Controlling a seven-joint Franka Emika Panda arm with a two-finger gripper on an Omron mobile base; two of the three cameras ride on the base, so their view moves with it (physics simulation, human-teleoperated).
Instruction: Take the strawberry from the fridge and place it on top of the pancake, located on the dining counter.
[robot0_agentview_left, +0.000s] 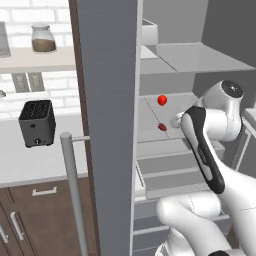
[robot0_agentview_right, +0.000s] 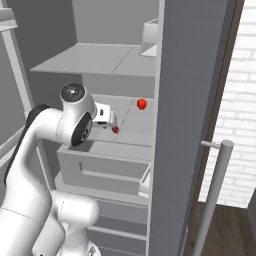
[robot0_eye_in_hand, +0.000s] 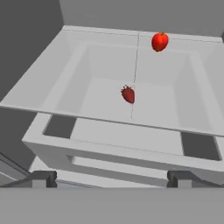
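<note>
The fridge (robot0_agentview_left: 107, 125) stands with its grey door swung open, showing pale shelves. The strawberry (robot0_eye_in_hand: 128, 94), small and dark red with a leafy top, lies on the glass middle shelf (robot0_eye_in_hand: 52, 87); it shows too in the base views (robot0_agentview_left: 162, 127) (robot0_agentview_right: 115, 130). My gripper (robot0_eye_in_hand: 111, 179) is open, fingertips (robot0_eye_in_hand: 43, 178) spread wide, hovering in front of the shelf edge a short way from the strawberry with nothing between them. The hand (robot0_agentview_right: 103, 116) sits just left of the fruit. The pancake and the dining counter are out of view.
A larger round red fruit (robot0_eye_in_hand: 159, 41) sits further back on the same shelf. Fridge drawers (robot0_agentview_right: 100, 167) lie below the shelf. The door's bar handle (robot0_agentview_left: 74, 185) stands near. A toaster (robot0_agentview_left: 37, 123) and a jar (robot0_agentview_left: 43, 39) are on the wall side.
</note>
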